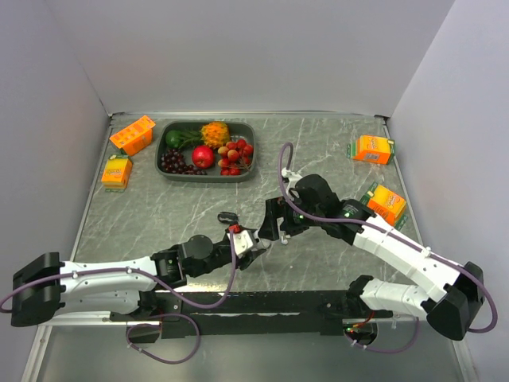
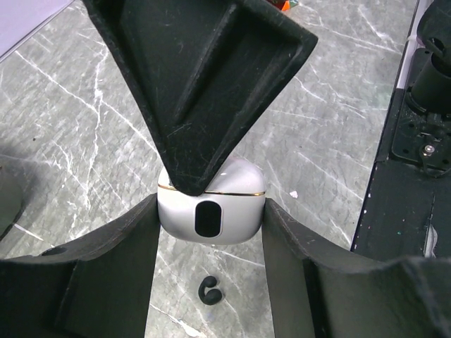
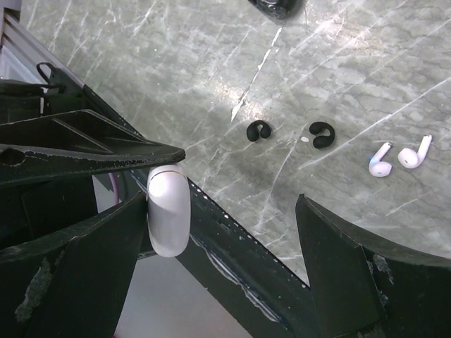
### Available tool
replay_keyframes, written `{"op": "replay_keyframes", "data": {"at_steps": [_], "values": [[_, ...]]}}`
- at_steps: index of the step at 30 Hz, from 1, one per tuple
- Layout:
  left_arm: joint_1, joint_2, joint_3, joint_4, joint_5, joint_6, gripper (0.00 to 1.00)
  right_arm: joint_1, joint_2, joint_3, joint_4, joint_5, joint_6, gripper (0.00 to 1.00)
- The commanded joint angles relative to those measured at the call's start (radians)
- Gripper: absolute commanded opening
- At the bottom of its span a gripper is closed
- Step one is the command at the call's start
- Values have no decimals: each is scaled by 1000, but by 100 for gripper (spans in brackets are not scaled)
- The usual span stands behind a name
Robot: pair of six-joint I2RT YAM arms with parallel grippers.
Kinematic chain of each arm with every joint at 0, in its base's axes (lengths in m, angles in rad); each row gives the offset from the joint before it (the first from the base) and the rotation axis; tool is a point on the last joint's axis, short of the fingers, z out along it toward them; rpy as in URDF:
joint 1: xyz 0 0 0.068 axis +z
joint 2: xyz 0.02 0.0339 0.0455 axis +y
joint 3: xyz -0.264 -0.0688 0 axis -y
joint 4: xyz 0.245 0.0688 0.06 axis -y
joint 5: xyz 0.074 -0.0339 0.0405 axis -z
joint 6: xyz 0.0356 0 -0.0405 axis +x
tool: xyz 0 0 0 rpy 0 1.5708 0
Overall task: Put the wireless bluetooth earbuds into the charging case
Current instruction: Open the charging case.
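My left gripper is shut on a closed white charging case with a gold seam, held above the table. My right gripper is wide open; one of its fingers rests on the case's lid. The case also shows in the right wrist view. Two black earbuds and two white earbuds lie loose on the marble. One black earbud lies below the held case. A small black case sits behind.
A dark tray of fruit stands at the back left. Orange boxes sit at the left and right. A black rail runs along the near edge.
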Motion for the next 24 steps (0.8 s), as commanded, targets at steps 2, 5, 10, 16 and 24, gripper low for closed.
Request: {"op": "replay_keyframes", "data": {"at_steps": [2, 5, 10, 16, 24], "values": [[-4, -34, -7, 56, -45, -5, 1, 2, -37, 7, -27, 50, -5, 93], [-4, -39, -12, 59, -48, -5, 1, 1, -43, 4, -26, 53, -3, 93], [-4, -47, -21, 65, -55, -8, 1, -1, -43, 3, -27, 59, -2, 93], [-4, -65, -33, 71, -69, -12, 1, -1, -37, 7, -33, 68, 0, 93], [-6, -88, -38, 83, -74, -25, 1, -7, -101, -20, 103, -48, 50, 88]]}}
